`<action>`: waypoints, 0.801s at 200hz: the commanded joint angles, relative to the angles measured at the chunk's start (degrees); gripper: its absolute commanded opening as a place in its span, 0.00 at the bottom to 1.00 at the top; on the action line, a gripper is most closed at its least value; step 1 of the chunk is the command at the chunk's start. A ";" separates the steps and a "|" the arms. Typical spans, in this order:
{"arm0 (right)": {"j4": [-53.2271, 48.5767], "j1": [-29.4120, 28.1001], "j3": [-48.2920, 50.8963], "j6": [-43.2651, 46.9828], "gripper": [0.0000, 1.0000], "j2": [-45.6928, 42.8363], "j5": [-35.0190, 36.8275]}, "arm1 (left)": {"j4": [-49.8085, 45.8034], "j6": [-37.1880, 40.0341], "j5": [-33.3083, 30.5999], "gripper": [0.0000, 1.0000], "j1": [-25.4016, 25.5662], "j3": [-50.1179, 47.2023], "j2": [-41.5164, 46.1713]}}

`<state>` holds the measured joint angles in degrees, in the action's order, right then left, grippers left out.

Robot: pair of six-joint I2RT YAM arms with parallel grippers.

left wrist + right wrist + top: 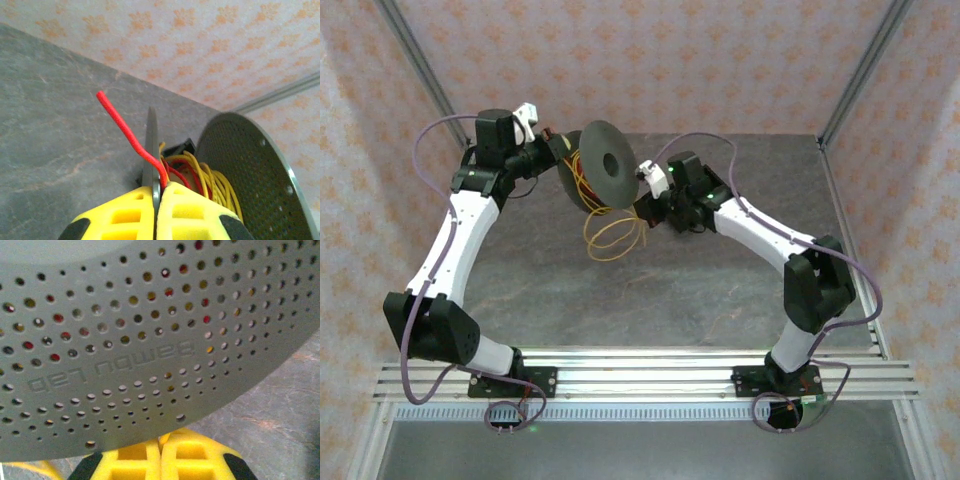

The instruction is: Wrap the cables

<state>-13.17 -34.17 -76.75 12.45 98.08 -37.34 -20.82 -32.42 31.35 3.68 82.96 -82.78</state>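
A grey perforated spool (605, 165) is held up above the table between both arms. Yellow-orange and red cables (210, 180) are wound between its two discs. Loose yellow loops (610, 235) hang below it toward the table. My left gripper (159, 187) is shut on the thin edge of one disc (151, 145), with the red cable end (120, 120) pinched beside it and sticking up. My right gripper (161, 440) sits just under the other disc (150, 330), shut on a bit of yellow cable at its tips. In the top view the left gripper (558, 150) is left of the spool and the right gripper (645, 205) is at its lower right.
The grey table (650, 300) lies under the spool. Patterned cloth walls (650, 60) with metal posts (865, 65) close in the back and sides. An aluminium rail (640, 375) carrying both arm bases runs along the near edge.
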 commanded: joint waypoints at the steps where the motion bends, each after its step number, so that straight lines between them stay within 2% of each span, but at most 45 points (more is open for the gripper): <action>1: 5.74 -4.05 1.80 -2.85 0.00 -2.04 -2.10 | 15.05 -1.13 -12.41 0.00 1.33 -2.78 3.58; 17: 7.95 -4.05 3.35 -4.84 0.00 -1.10 -1.67 | 20.53 -4.05 -15.47 0.00 1.67 -7.20 4.73; 40: 6.24 -3.99 3.84 -5.30 0.18 0.65 2.43 | 20.09 -4.85 -13.33 0.00 2.20 -6.23 4.38; 63: 5.00 -2.84 3.81 -7.25 0.30 0.12 5.23 | 18.42 -4.70 -11.16 0.00 2.19 -5.56 5.66; 90: 3.12 -0.89 3.68 -9.21 0.36 -2.33 6.51 | 14.67 -3.07 -8.57 0.00 2.11 -3.90 7.02; 130: 0.99 1.51 4.91 -11.68 0.51 -8.22 7.46 | 10.50 -0.72 -7.62 0.00 1.87 -1.28 8.07; 160: 1.02 2.83 7.30 -13.58 0.56 -13.32 6.15 | 9.77 -0.90 -7.71 0.00 1.85 0.29 8.49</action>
<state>-11.70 -31.97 -71.53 1.34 89.89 -31.24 -15.38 -32.93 22.04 5.65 78.39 -78.11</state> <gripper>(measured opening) 0.540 0.050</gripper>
